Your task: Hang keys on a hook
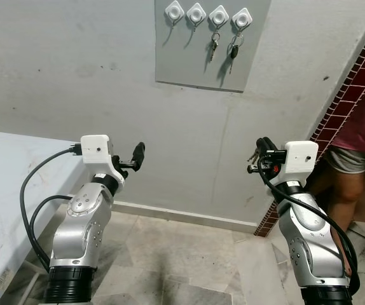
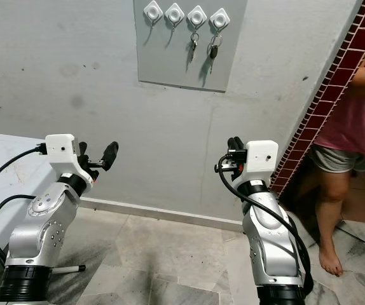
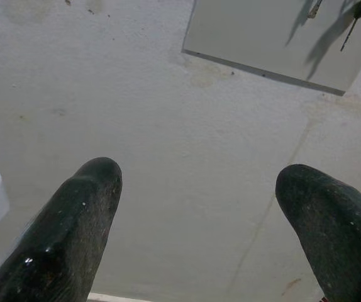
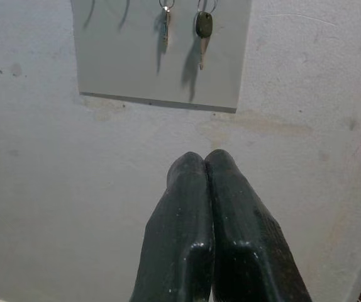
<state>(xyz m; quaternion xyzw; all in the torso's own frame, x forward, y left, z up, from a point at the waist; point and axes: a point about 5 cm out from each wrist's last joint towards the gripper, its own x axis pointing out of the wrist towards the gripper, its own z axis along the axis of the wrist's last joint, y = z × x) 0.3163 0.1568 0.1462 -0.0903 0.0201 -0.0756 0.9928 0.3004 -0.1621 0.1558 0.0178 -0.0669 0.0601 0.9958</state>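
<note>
A pale grey plaster wall (image 1: 74, 70) fills most of the scene, meeting a tiled floor (image 1: 170, 254) of mottled grey-beige slabs along a light skirting strip; to the robot's left, the corner of a white tabletop (image 1: 4, 178) juts in, with black cables looping beside it; to the right, a slanted band of dark red brick tiles (image 1: 354, 82) runs up the wall, and a person (image 2: 351, 121) in a pink top and grey shorts stands barefoot just beyond it, partly cut off by the edge.

High on the wall hangs a flat grey board (image 1: 211, 44) carrying four white hooks (image 1: 206, 14) in a row; the two hooks toward the left are bare; the third holds a silver key (image 1: 213, 46) on a ring, and the fourth holds a key with a dark head (image 1: 234, 49), both dangling against the board and casting shadows.

Both silver arms are raised in front of the wall, well below the board and well apart from each other; the left gripper (image 1: 137, 155) points toward the wall with its black fingers (image 3: 73, 226) spread wide, nothing between them; the right gripper (image 1: 263, 152) sits roughly under the right side of the board, and its fingers (image 4: 193, 220) are pressed together at the tips, aimed up at the two hanging keys; a key shows hanging from this gripper in the left head view, held by its fingers.
</note>
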